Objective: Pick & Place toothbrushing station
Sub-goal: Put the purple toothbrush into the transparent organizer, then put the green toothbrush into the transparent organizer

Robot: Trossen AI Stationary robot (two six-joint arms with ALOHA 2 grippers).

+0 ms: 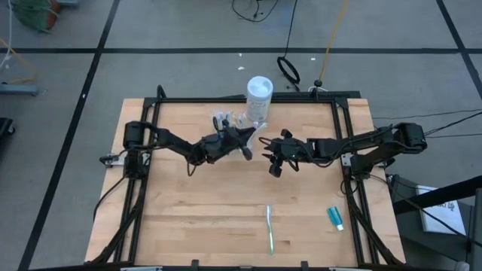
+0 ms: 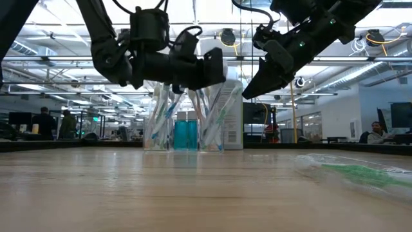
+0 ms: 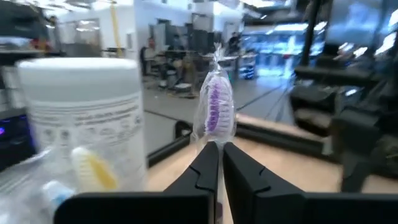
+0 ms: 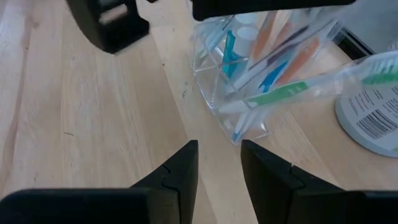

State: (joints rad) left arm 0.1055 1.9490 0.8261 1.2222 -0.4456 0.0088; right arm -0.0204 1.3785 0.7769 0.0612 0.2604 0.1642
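Left gripper (image 3: 217,165) clamped on purple toothbrush (image 3: 216,112), lifted above cup (image 4: 249,68) for placing; right gripper (image 4: 217,163) waits nearby, fingers apart.

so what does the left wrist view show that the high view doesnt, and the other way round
Only the left wrist view shows the left gripper shut on a wrapped purple toothbrush. Only the high view shows a green toothbrush and a blue toothpaste tube lying on the table, plus the right gripper. Both show the white container.
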